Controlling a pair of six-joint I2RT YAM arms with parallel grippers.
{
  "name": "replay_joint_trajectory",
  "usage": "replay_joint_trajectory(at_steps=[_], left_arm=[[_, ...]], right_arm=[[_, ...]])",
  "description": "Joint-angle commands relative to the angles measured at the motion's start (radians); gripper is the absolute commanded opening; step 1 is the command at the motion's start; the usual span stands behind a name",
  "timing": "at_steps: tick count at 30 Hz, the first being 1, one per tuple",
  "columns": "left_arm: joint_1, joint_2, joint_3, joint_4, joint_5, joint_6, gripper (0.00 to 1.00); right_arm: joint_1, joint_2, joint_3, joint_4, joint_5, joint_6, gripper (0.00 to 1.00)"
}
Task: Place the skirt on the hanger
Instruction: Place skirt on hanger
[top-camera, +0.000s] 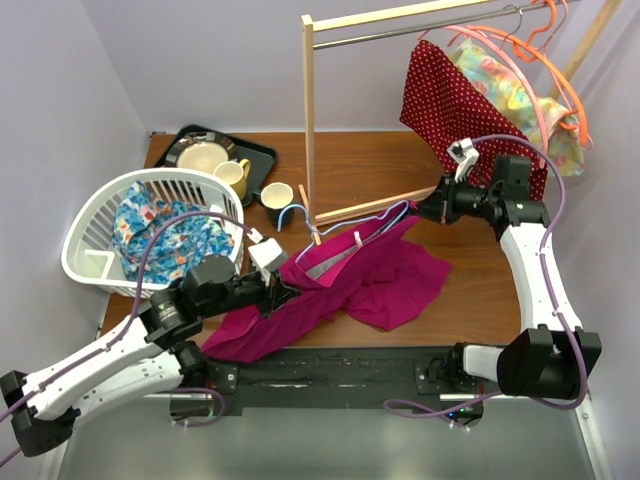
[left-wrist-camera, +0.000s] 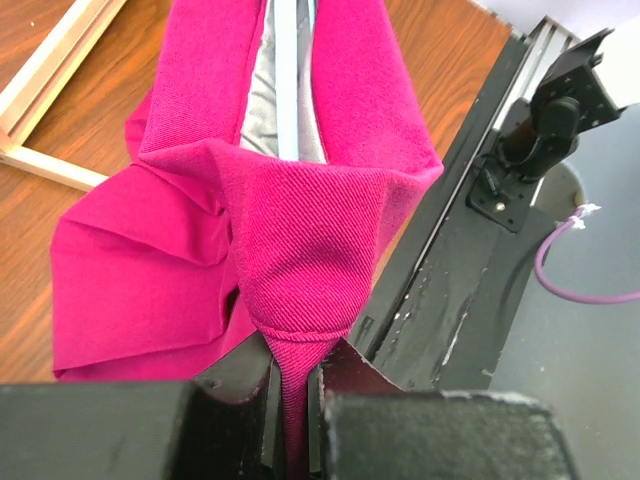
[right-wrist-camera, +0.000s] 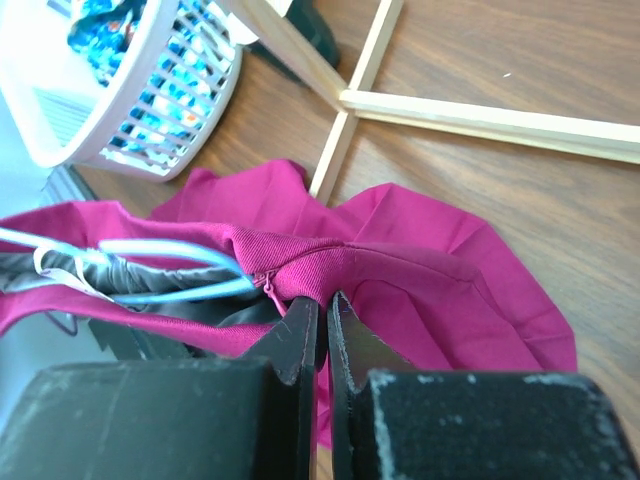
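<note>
Left jaws are pinched tight on a bunched fold of the magenta skirt (left-wrist-camera: 310, 230). Right jaws are closed on the other end of the waistband, just beside the zip. Between the two grips the waistband is drawn taut, starting just in front of the wooden rack post (top-camera: 309, 120) and running off to its right. The rest of the cloth lies slack on the desk (top-camera: 400, 160), nearer the arms than the post. The blue hanger (right-wrist-camera: 150, 246) lies along the opened waist, its hook near the post's foot, and its wire appears to sit inside the band. Threading looks largely done. Settling the waist onto the hanger's ends seems left; I cannot tell whether they are secured.
</note>
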Motion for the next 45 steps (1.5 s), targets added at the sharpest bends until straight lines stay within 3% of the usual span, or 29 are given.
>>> replay_joint_trajectory(at_steps=[1,10,16,23,28,29,31,32,33,34,37,40,45], left_arm=[[-0.001,0.039,0.086,-0.066,0.003,0.057,0.0],[-0.001,0.17,0.227,-0.198,-0.076,0.141,0.0],[-0.003,0.344,0.399,-0.338,-0.138,0.241,0.0],[-0.004,0.492,0.565,-0.419,-0.19,0.255,0.0],[-0.006,0.534,0.606,-0.396,-0.202,0.255,0.0],[-0.006,0.533,0.609,-0.39,-0.204,0.28,0.0],[-0.004,0.504,0.606,-0.34,-0.216,0.285,0.0],[-0.006,0.487,0.6,-0.279,-0.216,0.285,0.0],[-0.006,0.467,0.593,-0.245,-0.222,0.288,0.0],[-0.006,0.435,0.577,-0.213,-0.222,0.294,0.0],[-0.006,0.387,0.539,-0.094,-0.156,0.324,0.0],[-0.004,0.336,0.473,0.047,-0.087,0.366,0.0],[-0.006,0.31,0.395,0.202,0.009,0.483,0.0]], right_arm=[[-0.031,-0.019,0.082,0.052,0.089,0.02,0.0],[-0.031,-0.04,0.21,-0.013,0.232,-0.042,0.0],[-0.033,-0.039,0.35,-0.1,0.296,-0.13,0.0],[-0.03,-0.091,0.477,-0.238,0.192,-0.288,0.0],[-0.031,-0.134,0.615,-0.457,0.051,-0.499,0.0],[-0.031,-0.154,0.618,-0.571,-0.006,-0.557,0.0],[-0.031,-0.18,0.588,-0.698,-0.052,-0.76,0.0],[-0.028,-0.194,0.571,-0.856,-0.087,-0.852,0.0],[-0.03,-0.224,0.55,-0.937,-0.093,-1.036,0.0],[-0.027,-0.255,0.466,-0.947,-0.087,-1.037,0.0],[-0.005,-0.382,0.279,-0.947,-0.032,-1.134,0.1],[-0.004,-0.431,0.192,-0.947,0.021,-1.191,0.25],[-0.004,-0.384,0.276,-0.95,0.098,-1.149,0.49]])
